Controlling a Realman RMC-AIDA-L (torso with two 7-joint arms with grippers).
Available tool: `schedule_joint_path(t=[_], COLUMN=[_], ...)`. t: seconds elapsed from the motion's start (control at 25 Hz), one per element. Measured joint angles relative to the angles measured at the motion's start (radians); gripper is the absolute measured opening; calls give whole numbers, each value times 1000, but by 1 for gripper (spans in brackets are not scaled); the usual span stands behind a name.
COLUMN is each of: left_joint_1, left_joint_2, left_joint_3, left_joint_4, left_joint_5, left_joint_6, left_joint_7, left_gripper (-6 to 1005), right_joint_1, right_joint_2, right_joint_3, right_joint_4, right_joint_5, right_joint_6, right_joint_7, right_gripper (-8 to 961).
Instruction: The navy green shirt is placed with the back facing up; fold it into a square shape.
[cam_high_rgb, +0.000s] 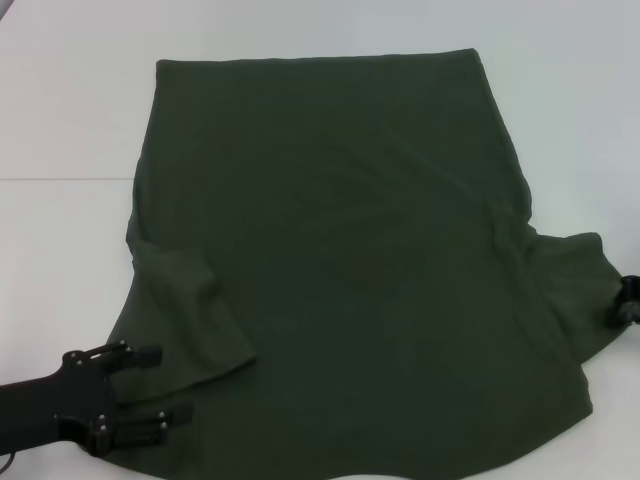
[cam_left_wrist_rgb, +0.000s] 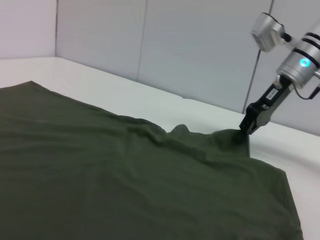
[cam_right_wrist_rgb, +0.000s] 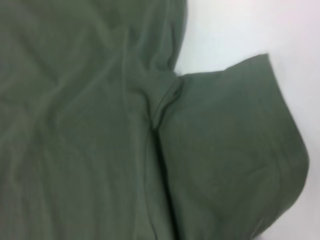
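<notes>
The navy green shirt lies spread flat on the white table, hem at the far side. Its left sleeve is folded inward onto the body. My left gripper is at the near left corner of the shirt, open, with one finger beside the folded sleeve and the other over the cloth edge. The right sleeve sticks out to the right. My right gripper pinches that sleeve's outer edge, shut on the cloth and raising it slightly; in the head view it shows only at the frame's right edge.
The white table extends around the shirt, with bare surface to the left and far side. A pale panelled wall rises behind the table in the left wrist view.
</notes>
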Motion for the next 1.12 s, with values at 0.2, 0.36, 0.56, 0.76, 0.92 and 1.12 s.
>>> schedule_joint_path(t=[0.2,0.36,0.56,0.76,0.92,1.12], left_joint_1=[0,1,4,8,8,8], left_joint_2=[-1,-3,-3,-3,-3,-3], left_joint_3=[-3,-13,-14,-14,-14,-14], left_joint_4=[-3,-4,-4,-4,-4,-4], left_joint_5=[-1,-1,-3,-4,-4,-1], left_joint_6=[1,1,1,-1,-3,-6], left_joint_7=[-1,-4,-12,-18,-25,-25], left_gripper=[875,875,875,875,875,875], right_joint_1=[-42,-59,-65,-45,-21,25], right_joint_2=[2,2,1,3,16,48], right_joint_3=[7,10,12,9,-3,-45], right_joint_4=[-89,-147,-206,-230,-239,-233], right_joint_5=[9,11,12,18,36,38], right_joint_6=[-40,-66,-77,-77,-79,-82], right_joint_7=[-14,-25,-27,-44,-65,-82], right_gripper=[24,25,27,28,30,31])
